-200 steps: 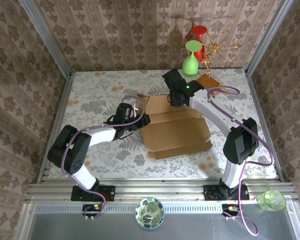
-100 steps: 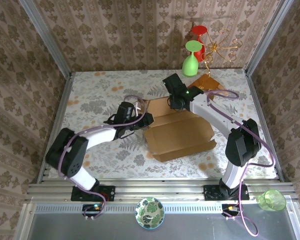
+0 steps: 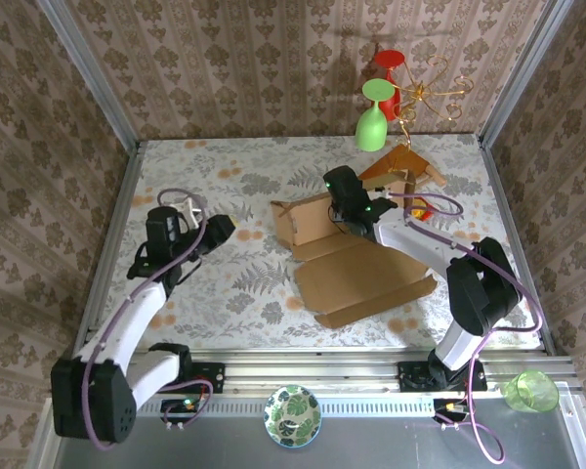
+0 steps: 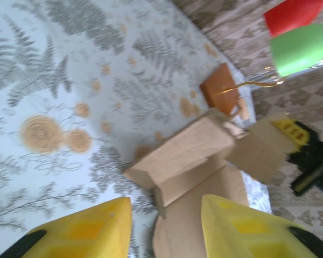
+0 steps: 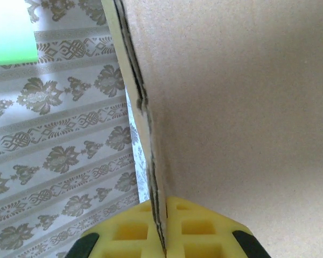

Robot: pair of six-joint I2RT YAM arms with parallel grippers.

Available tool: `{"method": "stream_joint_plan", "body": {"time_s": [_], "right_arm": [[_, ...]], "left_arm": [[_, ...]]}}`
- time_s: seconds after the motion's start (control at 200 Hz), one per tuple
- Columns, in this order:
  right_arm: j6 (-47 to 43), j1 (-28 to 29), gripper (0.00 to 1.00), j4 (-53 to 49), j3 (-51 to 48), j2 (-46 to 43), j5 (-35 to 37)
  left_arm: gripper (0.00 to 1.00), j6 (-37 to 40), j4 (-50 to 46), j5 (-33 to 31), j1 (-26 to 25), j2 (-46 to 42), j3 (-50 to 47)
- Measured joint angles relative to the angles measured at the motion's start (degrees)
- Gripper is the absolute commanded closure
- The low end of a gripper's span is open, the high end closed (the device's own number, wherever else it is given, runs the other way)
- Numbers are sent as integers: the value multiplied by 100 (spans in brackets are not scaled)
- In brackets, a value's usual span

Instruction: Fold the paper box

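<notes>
Left gripper [image 3: 218,227], open and empty, is now clear at 9 o'clock; right gripper [image 3: 344,207] alone pinches paper box [image 3: 371,283] flap, fold unfinished.

One paper box [image 3: 363,278], one wooden board [image 3: 398,162], two goblets [image 3: 371,125].

No legible text, label, brand, number or sign in any view. Paper box [image 3: 361,283]: plain brown cardboard, faces unprinted where visible. Surface [image 3: 234,293] and walls [image 3: 225,59] carry ornamental leaf and floral patterns, no lettering.
</notes>
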Motion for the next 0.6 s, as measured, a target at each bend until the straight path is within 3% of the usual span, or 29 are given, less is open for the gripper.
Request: {"method": "stream_joint_plan", "body": {"time_s": [0.21, 0.385, 0.53, 0.6], "right_arm": [[-109, 26, 100, 459, -396, -212, -7], [-83, 26, 100, 448, -525, -501, -7], [-35, 9, 100, 315, -522, -610, -9], [31, -15, 100, 192, -494, -610, -22]], "left_arm": [[64, 184, 186, 308, 155, 1360, 212], [50, 389, 289, 487, -17, 1958, 824], [41, 678, -122, -4, -839, 1526, 1318], [30, 852, -330, -413, -1419, 1019, 1357]]}}
